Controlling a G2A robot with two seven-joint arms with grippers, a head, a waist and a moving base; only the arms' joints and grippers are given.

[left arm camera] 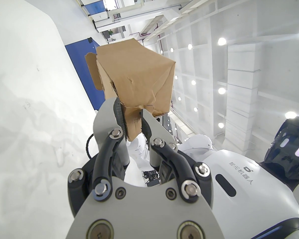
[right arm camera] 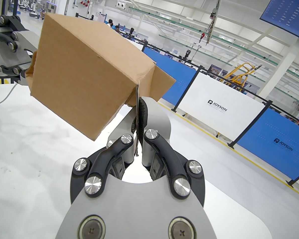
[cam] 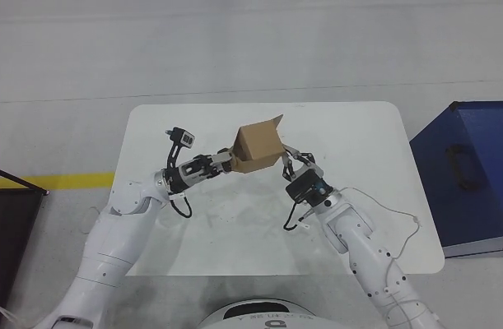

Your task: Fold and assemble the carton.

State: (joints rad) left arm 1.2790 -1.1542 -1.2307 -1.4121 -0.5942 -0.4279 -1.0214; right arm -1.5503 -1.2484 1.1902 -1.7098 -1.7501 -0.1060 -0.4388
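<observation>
- Holds the brown carton (cam: 258, 148) aloft over the middle of the white table (cam: 358, 132), one flap sticking out toward the table's far edge.
- Pinches a carton flap in the left gripper (left arm camera: 130, 111), toward the table's left side.
- Clamps a cardboard edge in the right gripper (right arm camera: 139, 105), toward the table's right.

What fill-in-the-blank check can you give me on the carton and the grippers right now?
1. The carton is pinched by ____ of the robot's two grippers at once.
2. The left gripper and the right gripper are each ____ on a cardboard edge, not open.
3. The table below them is ____ in colour.
Missing words: both; shut; white.
</observation>
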